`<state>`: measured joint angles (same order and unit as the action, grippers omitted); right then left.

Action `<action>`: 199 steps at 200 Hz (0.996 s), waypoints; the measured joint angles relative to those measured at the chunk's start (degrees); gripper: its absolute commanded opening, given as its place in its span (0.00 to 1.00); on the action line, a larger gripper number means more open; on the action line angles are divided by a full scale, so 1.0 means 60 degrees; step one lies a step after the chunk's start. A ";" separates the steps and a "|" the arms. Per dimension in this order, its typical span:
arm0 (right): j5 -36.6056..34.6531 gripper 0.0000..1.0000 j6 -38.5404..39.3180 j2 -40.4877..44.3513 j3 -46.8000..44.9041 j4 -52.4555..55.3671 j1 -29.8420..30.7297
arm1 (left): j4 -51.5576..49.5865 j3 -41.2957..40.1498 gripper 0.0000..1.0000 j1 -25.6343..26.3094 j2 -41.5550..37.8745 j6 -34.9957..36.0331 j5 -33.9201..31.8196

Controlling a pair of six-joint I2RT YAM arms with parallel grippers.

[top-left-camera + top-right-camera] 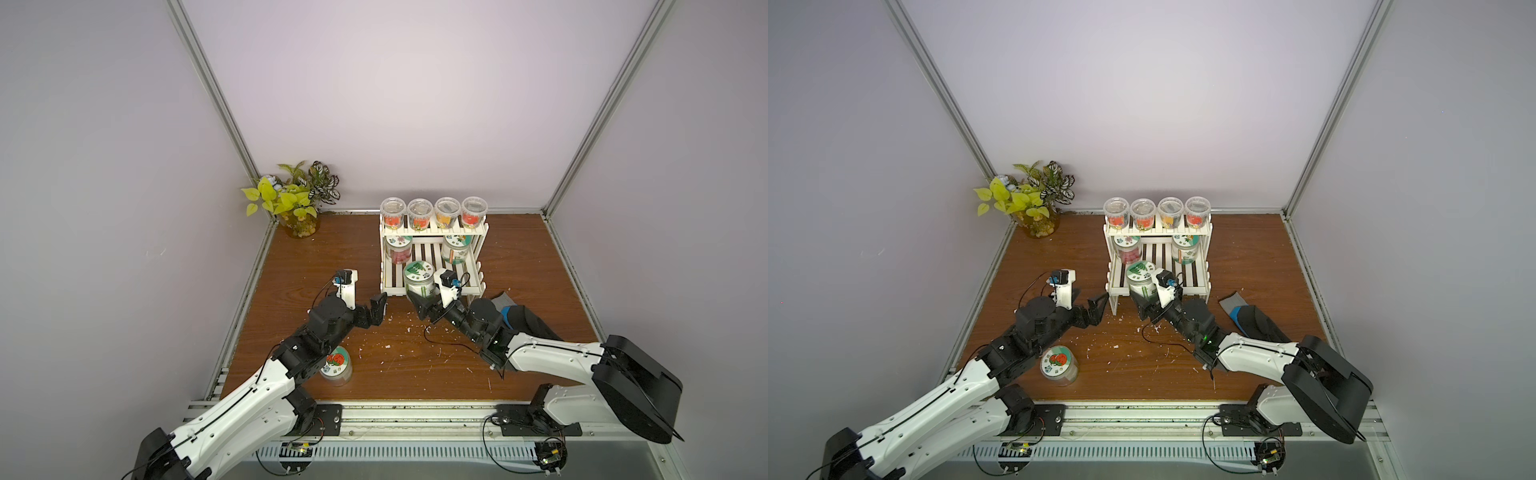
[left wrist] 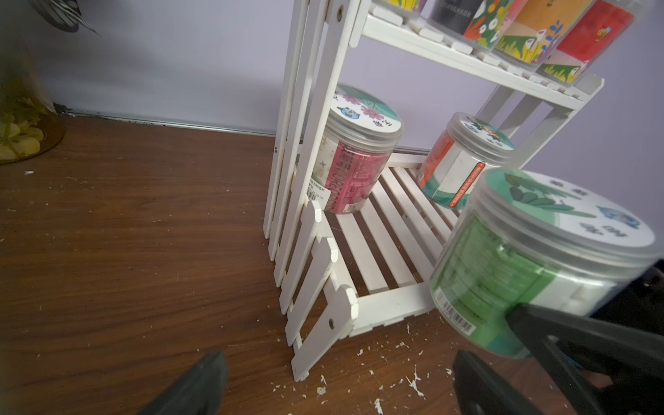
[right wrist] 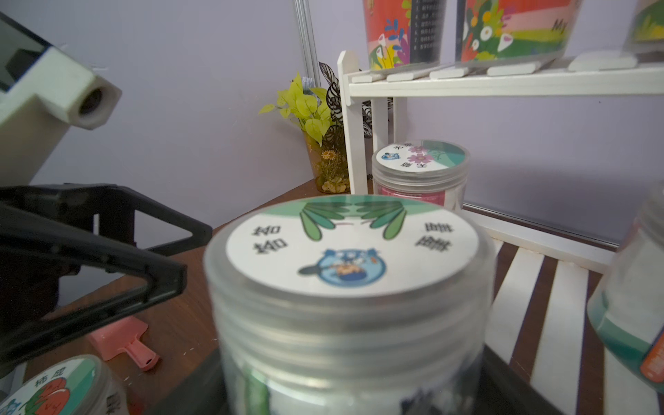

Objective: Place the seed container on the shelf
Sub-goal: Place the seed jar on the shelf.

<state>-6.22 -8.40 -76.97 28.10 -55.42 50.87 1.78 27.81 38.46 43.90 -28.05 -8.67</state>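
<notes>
The seed container (image 1: 419, 277) (image 1: 1141, 277) is a clear jar with a green label and a leaf-printed lid. My right gripper (image 1: 428, 300) (image 1: 1148, 303) is shut on its lower body, slightly tilted, at the front edge of the white shelf's (image 1: 390, 266) (image 1: 1201, 286) lower tier. Whether it rests on the slats I cannot tell. The right wrist view is filled by the jar (image 3: 352, 273), with dark fingers (image 3: 187, 395) beside it. My left gripper (image 1: 376, 311) (image 1: 1096, 305) (image 2: 337, 381) stands open and empty by the shelf's (image 2: 391, 298) front left leg, close to the jar (image 2: 539, 258).
Two jars stand at the back of the lower tier, a pink one (image 1: 399, 249) and an orange-teal one (image 1: 456, 249). Several cups (image 1: 432, 212) line the top tier. A jar with a red-printed lid (image 1: 337, 365) stands under my left arm. A plant (image 1: 291, 199) fills the back left corner. A blue-black object (image 1: 515, 316) lies right of the shelf.
</notes>
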 measured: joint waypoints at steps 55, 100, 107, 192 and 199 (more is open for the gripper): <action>-0.0091 0.87 -0.0036 -0.0765 0.0430 -0.0495 0.0000 | 0.0237 -0.0200 1.00 0.0000 0.0339 -0.0189 0.0007; -0.0168 0.87 -0.0044 -0.1417 0.0790 -0.0765 0.0000 | 0.0459 -0.0280 1.00 0.0000 0.0382 0.0113 0.0262; -0.0164 0.87 -0.0044 -0.1497 0.0816 -0.0823 0.0000 | 0.0459 -0.0284 1.00 0.0000 0.0408 0.0193 0.0324; -0.0120 0.90 -0.0120 -0.2186 0.1104 -0.1009 0.0000 | 0.0375 -0.0284 1.00 0.0000 0.0528 0.0678 0.0324; -0.0117 0.90 -0.0106 -0.2233 0.1173 -0.1005 0.0000 | 0.0375 -0.0284 1.00 0.0000 0.0543 0.0692 0.0324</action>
<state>-6.92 -9.04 -90.37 35.14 -61.45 50.87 4.03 26.11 38.46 47.16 -23.90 -6.72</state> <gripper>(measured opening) 0.900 0.995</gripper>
